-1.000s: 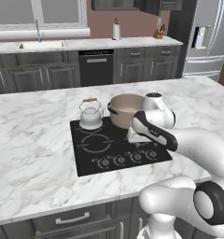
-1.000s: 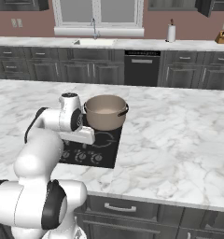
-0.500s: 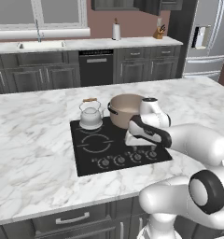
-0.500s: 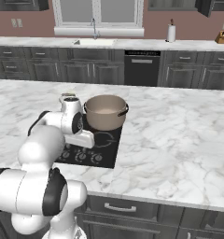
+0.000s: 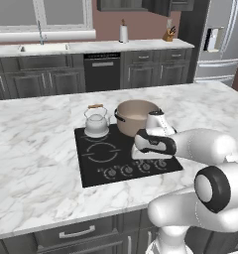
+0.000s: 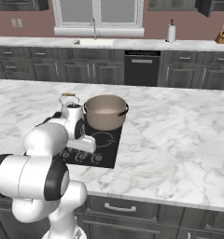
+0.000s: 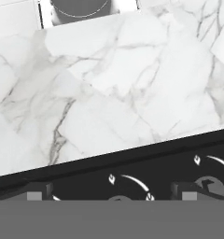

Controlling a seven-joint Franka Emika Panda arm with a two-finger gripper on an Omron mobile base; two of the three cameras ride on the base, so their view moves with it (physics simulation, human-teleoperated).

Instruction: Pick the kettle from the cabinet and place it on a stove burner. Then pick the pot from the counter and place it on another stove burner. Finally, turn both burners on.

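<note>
The white-silver kettle (image 5: 96, 122) (image 6: 69, 105) stands on the cooktop's (image 5: 102, 152) (image 6: 106, 141) back left burner. Beside it the beige pot (image 5: 136, 116) (image 6: 106, 112) stands on the back right burner. My gripper (image 5: 149, 155) (image 6: 88, 145) hangs low over the front right of the black glass, pointing down at the row of knobs (image 5: 127, 170) (image 6: 81, 156). In the hand view the gripper (image 7: 111, 196) is open and holds nothing. Its dark fingertips (image 7: 35, 194) stand wide apart on either side of a knob (image 7: 119, 200), with a second knob (image 7: 208, 186) at the right.
Marble counter (image 5: 36, 149) (image 6: 179, 140) (image 7: 114, 93) surrounds the cooktop. Along the back wall are a sink (image 5: 41, 47), a paper-towel roll (image 5: 123, 33), a knife block (image 5: 168, 34) and a dishwasher (image 5: 102, 72). A fridge (image 5: 215, 39) stands at the right.
My hand has come forward from beside the pot and dropped lower, toward the knob row at the cooktop's front edge. Kettle and pot have not moved, and the jaws stay open.
</note>
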